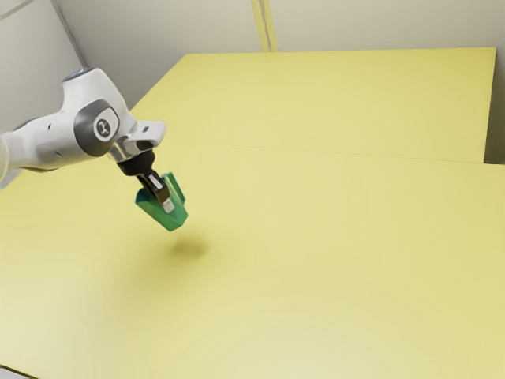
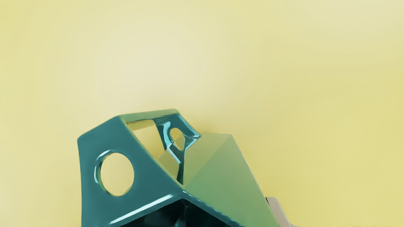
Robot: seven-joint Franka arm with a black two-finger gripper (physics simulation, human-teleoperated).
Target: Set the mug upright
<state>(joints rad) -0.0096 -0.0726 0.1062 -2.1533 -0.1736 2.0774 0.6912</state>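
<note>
Gripper [image 1: 167, 207]: judged closed on the mug [image 1: 175, 219], since the mug hangs from it above the table. One finger lies along the outside of the mug; the opposing finger is hidden, so the grip width cannot be told. In the wrist view, a pale fingertip [image 2: 278, 210] sits against a sloping green wall.

Mug: green, faceted, tilted, and not standing on any surface. A panel with a round hole [image 2: 116, 174] forms part of it, and a dark hollow [image 2: 186, 216], probably the mouth, faces the hand.

Below: a soft shadow [image 1: 189, 248] lies apart from the mug on the yellow table [image 1: 331, 260]. Beyond, a seam [image 1: 316, 151] crosses the yellow surface, with a pale wall [image 1: 371, 24] behind.

Assessment: the task condition is not met; the mug needs to be brought vertical and set down on its base. Risks: the slanting facets offer the pads poor purchase, so the mug could pivot or slip while being turned. Lowered at this tilt, it would meet the table on an edge and topple at release. Release while above the table would drop it onto its side.
</note>
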